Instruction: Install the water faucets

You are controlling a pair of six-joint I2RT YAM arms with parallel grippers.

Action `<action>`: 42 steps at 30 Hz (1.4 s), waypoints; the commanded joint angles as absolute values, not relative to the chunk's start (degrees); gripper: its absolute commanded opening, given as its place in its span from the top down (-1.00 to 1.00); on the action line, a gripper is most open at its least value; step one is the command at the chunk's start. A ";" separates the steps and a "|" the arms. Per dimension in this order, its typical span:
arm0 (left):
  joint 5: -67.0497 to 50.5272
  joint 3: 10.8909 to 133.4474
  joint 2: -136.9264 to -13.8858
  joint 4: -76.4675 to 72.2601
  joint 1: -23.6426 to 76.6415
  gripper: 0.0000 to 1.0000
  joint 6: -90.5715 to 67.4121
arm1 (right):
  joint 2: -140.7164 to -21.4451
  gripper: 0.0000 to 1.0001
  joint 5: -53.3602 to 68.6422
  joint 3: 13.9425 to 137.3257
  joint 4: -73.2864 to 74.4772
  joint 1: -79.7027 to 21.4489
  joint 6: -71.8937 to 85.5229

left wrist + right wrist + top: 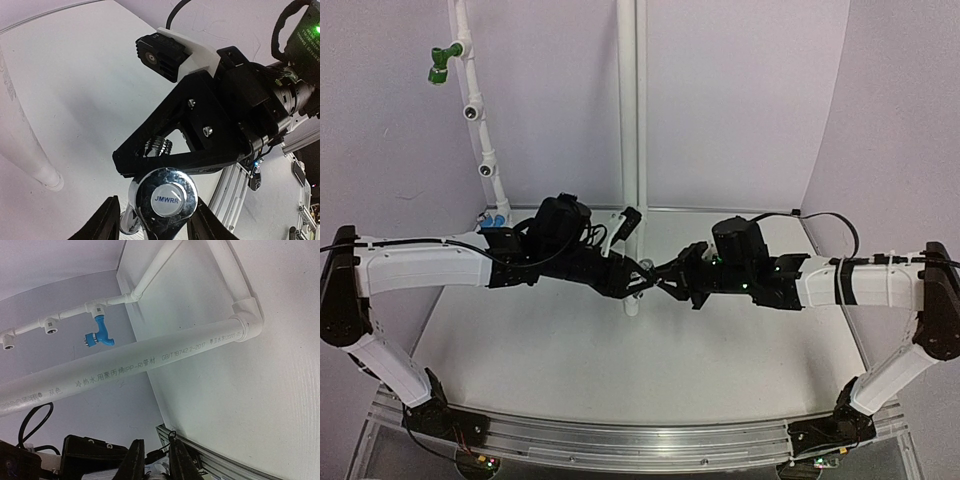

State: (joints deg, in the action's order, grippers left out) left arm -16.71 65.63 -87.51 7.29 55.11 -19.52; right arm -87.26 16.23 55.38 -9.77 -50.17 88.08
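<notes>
The left end effector [154,227] pinches the silver faucet [169,199]. Its two black fingers [102,225] stand on either side of the shiny body, and the round cap marked JMWRR faces the left wrist camera. The faucet is held in the air above the white table [75,75], at the middle of the workspace where the two arms meet.

The right end effector [156,460] comes in from the opposite side, tip to tip with the left one. In the left wrist view its black frame sits just behind the faucet, and a ridged chrome end shows through the opening in that frame. In its own wrist view its fingers stand close together with a narrow gap. I cannot tell whether they are gripping the faucet.

Farther out, the blue faucet [98,333] hangs from a fitting on the thin white pipe [70,314] at the far left corner of the table, spout downward. Two open fittings [50,328] sit beside it on the same pipe. In the top view the green faucet [442,63] is mounted higher on that pipe. A thick white pipe [125,370] with printed lettering crosses the right wrist view and ends in an elbow [248,320].
</notes>
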 commanded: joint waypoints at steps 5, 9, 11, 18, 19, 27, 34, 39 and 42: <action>-17.23 69.52 -88.34 3.78 55.83 0.06 -18.97 | -87.71 1.00 17.42 58.24 -12.82 -50.38 88.61; -17.00 69.82 -88.63 3.93 56.05 0.08 -18.75 | -87.71 1.00 17.59 58.03 -12.95 -50.38 88.50; -16.51 70.11 -88.74 4.37 56.05 0.13 -18.55 | -87.71 1.00 17.70 58.01 -13.03 -50.39 88.45; -15.64 69.45 -87.84 3.79 56.07 0.54 -18.86 | -87.49 1.00 17.47 57.69 -13.10 -50.39 87.77; -15.64 69.18 -87.55 3.35 56.07 0.60 -19.00 | -87.55 1.00 17.44 57.66 -13.16 -50.42 87.39; -15.71 65.86 -83.45 1.32 55.96 1.00 -20.69 | -83.28 -0.81 10.66 52.36 -15.20 -50.40 68.29; -18.17 61.48 -77.73 5.29 54.42 1.00 -22.71 | -78.30 -0.97 2.56 53.75 -6.65 -49.97 33.29; -16.46 57.75 -71.37 9.40 52.39 1.00 -25.34 | -84.51 -0.97 0.29 66.87 3.91 -49.98 13.70; -14.07 54.82 -66.66 11.29 51.01 1.00 -27.21 | -89.65 -0.96 2.61 74.56 4.83 -50.00 8.15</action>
